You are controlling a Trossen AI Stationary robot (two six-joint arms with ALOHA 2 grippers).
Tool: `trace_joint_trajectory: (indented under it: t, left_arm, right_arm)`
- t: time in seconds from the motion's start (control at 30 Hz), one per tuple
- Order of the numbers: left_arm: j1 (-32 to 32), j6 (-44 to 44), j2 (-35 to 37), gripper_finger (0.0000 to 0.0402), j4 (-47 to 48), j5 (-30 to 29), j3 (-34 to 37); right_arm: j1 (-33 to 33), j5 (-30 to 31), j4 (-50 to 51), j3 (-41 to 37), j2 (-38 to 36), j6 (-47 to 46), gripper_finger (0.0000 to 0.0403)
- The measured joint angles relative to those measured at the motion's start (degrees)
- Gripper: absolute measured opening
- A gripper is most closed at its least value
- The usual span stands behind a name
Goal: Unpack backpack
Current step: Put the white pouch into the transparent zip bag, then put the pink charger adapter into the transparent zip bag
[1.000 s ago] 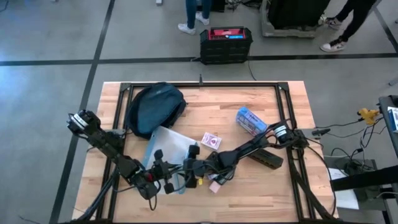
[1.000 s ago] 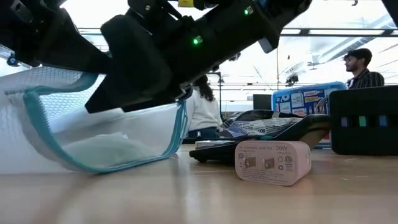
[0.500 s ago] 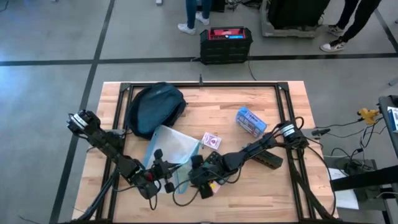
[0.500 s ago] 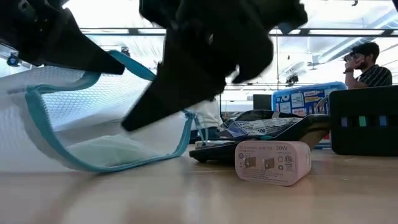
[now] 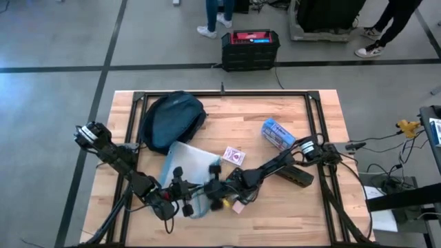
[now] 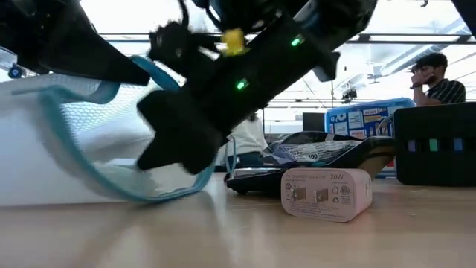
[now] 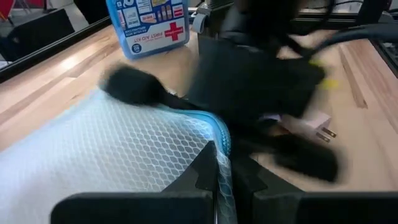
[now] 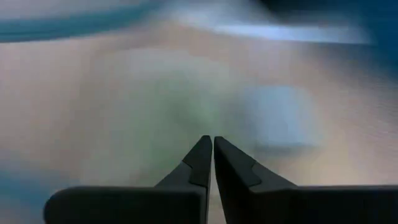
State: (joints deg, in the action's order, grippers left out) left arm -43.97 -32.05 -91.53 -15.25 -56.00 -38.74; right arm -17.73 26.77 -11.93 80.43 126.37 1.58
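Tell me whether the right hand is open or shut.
Shut. In the right wrist view the right hand's two dark fingers meet at their tips with nothing visible between them, pointing into the mesh pouch.

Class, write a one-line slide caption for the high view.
Both hands meet at the mesh pouch near the table's front; the backpack lies behind.

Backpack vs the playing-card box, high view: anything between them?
High view: the mesh zip bag's upper corner lies between the backpack and the card box; otherwise bare wood of the table.
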Motion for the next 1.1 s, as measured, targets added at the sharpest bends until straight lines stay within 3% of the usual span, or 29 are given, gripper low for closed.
trace_joint_trajectory:
  t: [0.07,0.3,0.47,0.67,0.93,1.1]
  left_arm:
    - [0.0,0.0,0.0,0.0000,0.0,0.1,0.0]
    - [0.0,0.0,-0.1,0.0000,0.6,0.2,0.0]
    - [0.0,-1.0,-0.8,0.0000,0.7,0.2,0.1]
    - [0.0,-1.5,-2.0,0.0000,0.5,0.2,0.1]
    - [0.0,-1.5,-2.1,0.0000,0.3,0.1,0.1]
    - [0.0,-1.5,-2.1,0.0000,0.3,0.1,0.1]
  right_arm:
    - [0.0,-1.6,1.2,-0.1,-0.9,0.0,0.0006]
    - [-3.1,-22.7,13.3,0.0,-7.6,1.3,0.0006]
    - [-6.3,-24.6,30.5,0.0,-13.8,3.6,0.0027]
    - [-10.2,-23.8,40.2,-0.1,-17.2,5.0,0.0107]
    - [-11.8,-25.1,39.6,-0.7,-15.8,13.0,0.0248]
    - [-10.7,-30.2,39.9,-0.7,-13.9,15.1,0.0296]
